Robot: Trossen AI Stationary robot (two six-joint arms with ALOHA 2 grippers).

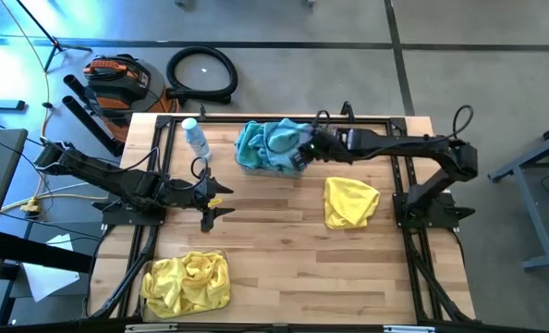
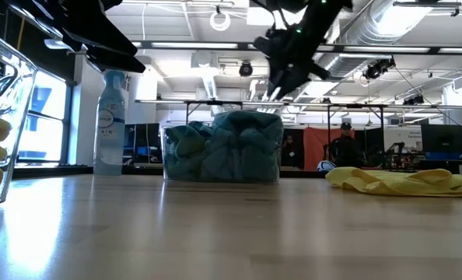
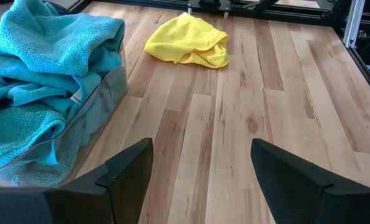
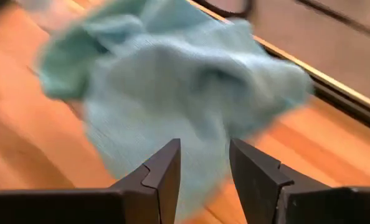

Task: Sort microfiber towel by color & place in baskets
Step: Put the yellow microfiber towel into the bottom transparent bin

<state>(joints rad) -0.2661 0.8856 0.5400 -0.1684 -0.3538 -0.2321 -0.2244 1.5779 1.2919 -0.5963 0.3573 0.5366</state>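
A clear basket on the far side of the table is heaped with teal towels. A second clear basket at the near left corner holds yellow towels; its wall shows in the low view. One yellow towel lies crumpled on the table's right half. My right gripper hangs open just above the teal heap's right end. My left gripper is open above bare wood left of centre.
A pale blue air-freshener bottle stands left of the teal basket. Bare wood lies between the two baskets and around the loose yellow towel. Black frame rails run along the table's left and right sides. People stand far off in the room behind.
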